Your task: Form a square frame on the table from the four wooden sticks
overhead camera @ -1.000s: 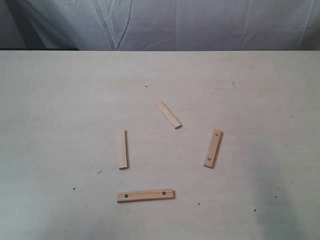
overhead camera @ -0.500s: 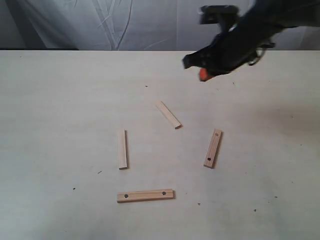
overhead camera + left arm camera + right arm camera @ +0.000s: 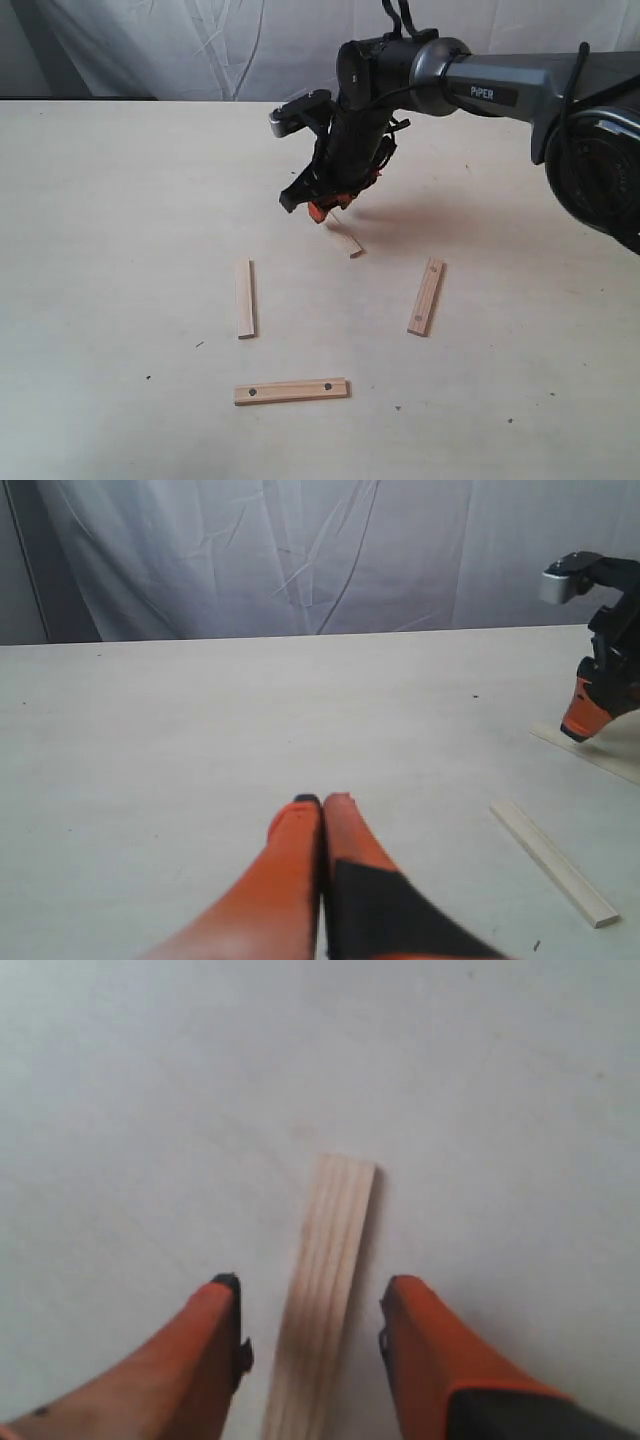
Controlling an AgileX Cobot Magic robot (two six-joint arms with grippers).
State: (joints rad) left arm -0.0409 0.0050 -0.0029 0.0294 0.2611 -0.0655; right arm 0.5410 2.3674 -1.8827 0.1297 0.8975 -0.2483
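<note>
Four wooden sticks lie apart on the table (image 3: 120, 200); no square frame is formed. A plain stick (image 3: 347, 242) lies slanted at the centre, its far end hidden by my right gripper (image 3: 318, 208). In the right wrist view that stick (image 3: 325, 1290) runs between the open orange fingers (image 3: 420, 1340) of the right gripper (image 3: 312, 1295), untouched. Another plain stick (image 3: 244, 298) lies to the left. A holed stick (image 3: 427, 296) lies to the right, a second holed one (image 3: 291, 390) in front. My left gripper (image 3: 323, 802) is shut and empty, away from all sticks.
A white cloth backdrop (image 3: 200, 45) hangs behind the table's far edge. The right arm (image 3: 470, 80) reaches in from the right above the table. The left wrist view also shows a plain stick (image 3: 553, 862) and the right gripper (image 3: 590, 695).
The right arm came into view and dropped from the back right down over the central slanted stick. The sticks have not moved.
</note>
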